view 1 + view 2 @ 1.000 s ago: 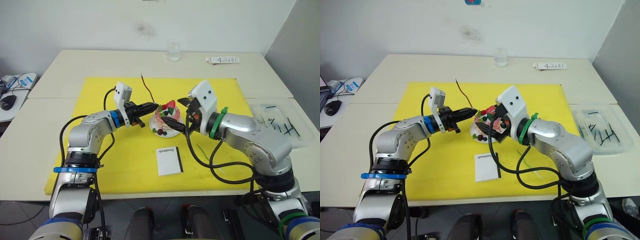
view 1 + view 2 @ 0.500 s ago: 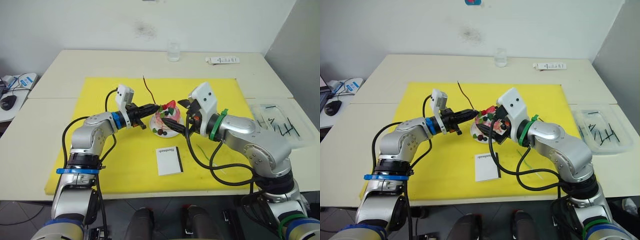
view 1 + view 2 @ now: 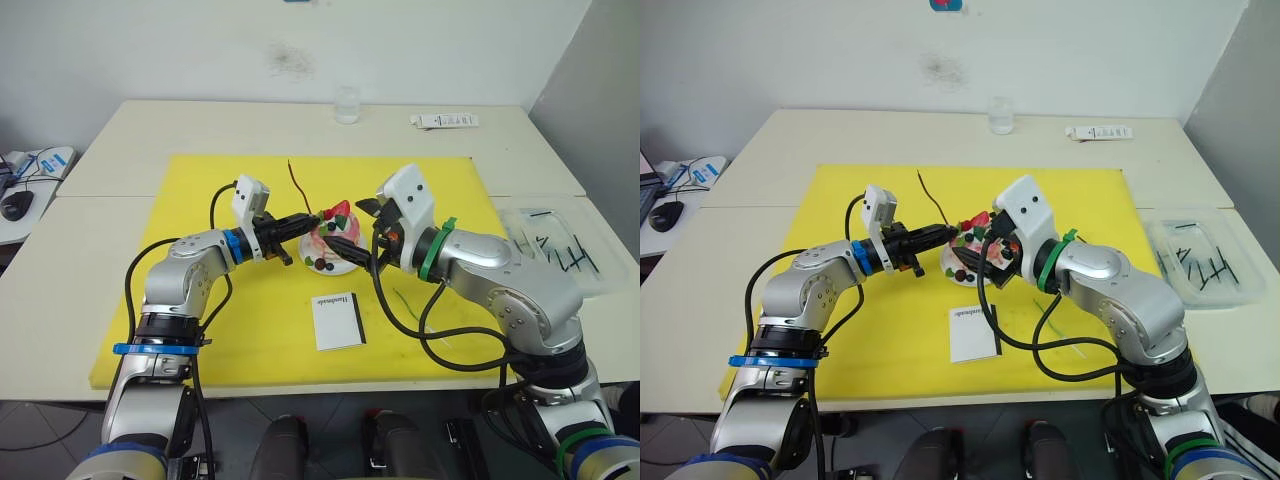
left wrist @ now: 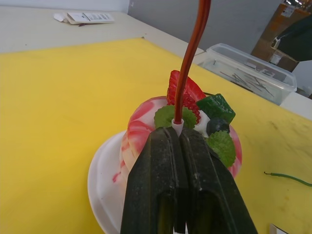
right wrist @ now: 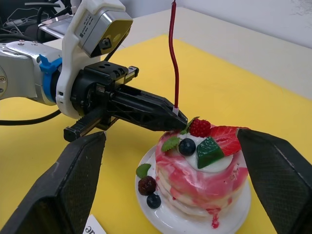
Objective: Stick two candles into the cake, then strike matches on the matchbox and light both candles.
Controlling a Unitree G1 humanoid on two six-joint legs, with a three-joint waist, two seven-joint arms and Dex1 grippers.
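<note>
Left gripper [image 5: 178, 118] clamped on dark red candle [image 5: 171, 53], now edged closer over pink cake [image 5: 207, 168] top. Right gripper [image 3: 345, 249] spread wide around cake. Ready for planting.

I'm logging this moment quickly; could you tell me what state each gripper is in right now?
Left gripper: closed on the red candle, at the cake's top edge.
Right gripper: open, holding nothing, fingers either side of the cake.

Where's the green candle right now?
The green candle lies on the yellow mat, below the right arm, right of the matchbox.
</note>
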